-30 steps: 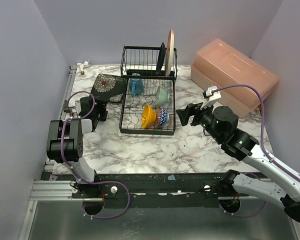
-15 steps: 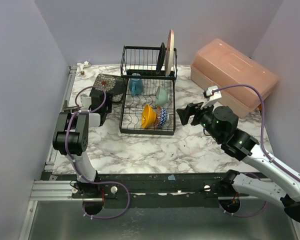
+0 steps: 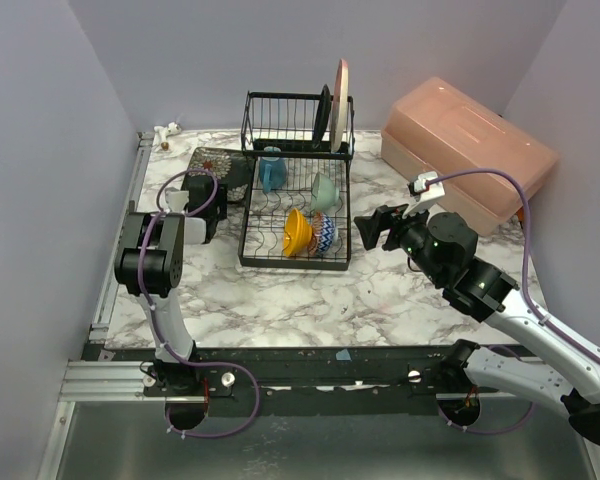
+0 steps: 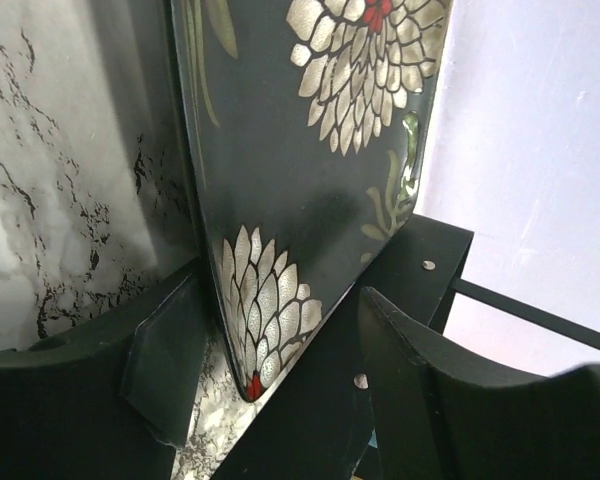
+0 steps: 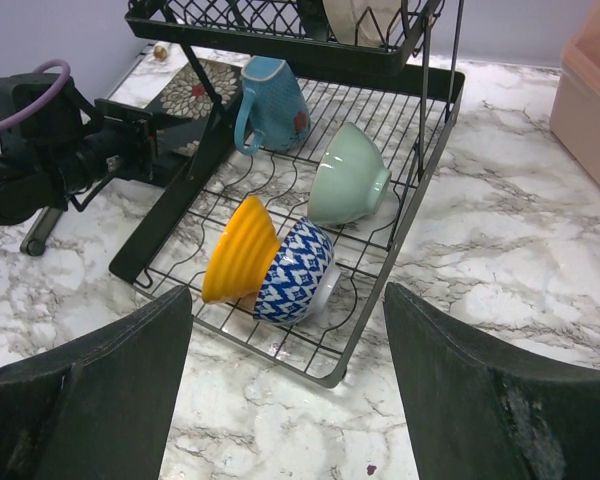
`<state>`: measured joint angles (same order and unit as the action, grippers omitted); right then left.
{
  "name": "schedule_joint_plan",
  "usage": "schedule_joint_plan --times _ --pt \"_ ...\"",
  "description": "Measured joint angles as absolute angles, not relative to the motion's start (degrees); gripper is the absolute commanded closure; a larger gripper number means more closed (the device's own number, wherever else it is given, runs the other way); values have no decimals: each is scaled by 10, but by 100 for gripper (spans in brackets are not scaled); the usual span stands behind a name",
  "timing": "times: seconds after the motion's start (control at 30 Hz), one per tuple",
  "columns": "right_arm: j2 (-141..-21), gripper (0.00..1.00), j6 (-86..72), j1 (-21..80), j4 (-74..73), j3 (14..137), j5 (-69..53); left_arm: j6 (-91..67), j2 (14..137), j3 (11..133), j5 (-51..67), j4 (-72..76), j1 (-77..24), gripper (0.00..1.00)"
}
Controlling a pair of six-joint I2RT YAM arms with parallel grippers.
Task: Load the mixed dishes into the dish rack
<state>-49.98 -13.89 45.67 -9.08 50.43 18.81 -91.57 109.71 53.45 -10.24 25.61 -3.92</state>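
Now, left pincer point(image 3: 212, 195) point(image 4: 280, 292): fingers set either side of the near corner of the black square patterned plate point(image 3: 220, 164) point(image 4: 310, 180). Both fingers look very close to its edges, but I cannot tell whether they press on it.
Black square patterned plate: on the counter point(image 3: 310, 300) just left of the dish rack point(image 3: 290, 264) point(image 5: 170, 235), outside it. White and red flower patterns show on its dark face.
Right pincer point(image 3: 375, 228) point(image 5: 288, 300): spread wide and holding nothing, above the counter just right of the rack's front corner and pointing toward the rack.
Orange bowl point(image 3: 297, 231) point(image 5: 238, 265): on its side in the rack's front part, touching the blue-patterned bowl point(image 3: 323, 234) point(image 5: 298, 272) to its right.
Mint-green bowl point(image 3: 324, 190) point(image 5: 348, 178): tipped on its side on the rack floor, behind the patterned bowl.
Blue mug point(image 3: 271, 170) point(image 5: 270, 100): in the rack near its left side, in front of the taller rear section.
Beige-pink round plate point(image 3: 340, 100): upright on edge in the rear section, at its right end.
Black round plate point(image 3: 323, 115): upright just left of the pink one.
Pink box point(image 3: 470, 150) point(image 5: 590, 90): on the counter right of the rack, apart from it.
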Motion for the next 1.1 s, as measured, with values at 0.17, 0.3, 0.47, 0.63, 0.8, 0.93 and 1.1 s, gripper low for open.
schedule_joint_plan --times 0.17,0.3,0.47,0.63,0.8,0.93,1.1 --pt "-500 20 -139 457 -91 504 189 -920 1109 554 -103 234 -47 42" --pt "-500 20 -139 457 -91 504 189 -925 1109 571 -103 207 -51 44" --pt "-500 20 -139 457 -91 504 190 -944 1111 590 -105 164 -56 47" --pt "-499 20 -139 457 -91 504 197 -959 1113 607 -113 132 -61 50" --pt "-496 20 -139 457 -91 504 201 -963 1116 620 -124 105 -65 68" --pt "-491 20 -139 457 -91 504 204 -965 1117 624 -134 89 -65 93" --pt "-485 20 -138 457 -91 504 210 -967 1117 623 -145 84 -65 100"
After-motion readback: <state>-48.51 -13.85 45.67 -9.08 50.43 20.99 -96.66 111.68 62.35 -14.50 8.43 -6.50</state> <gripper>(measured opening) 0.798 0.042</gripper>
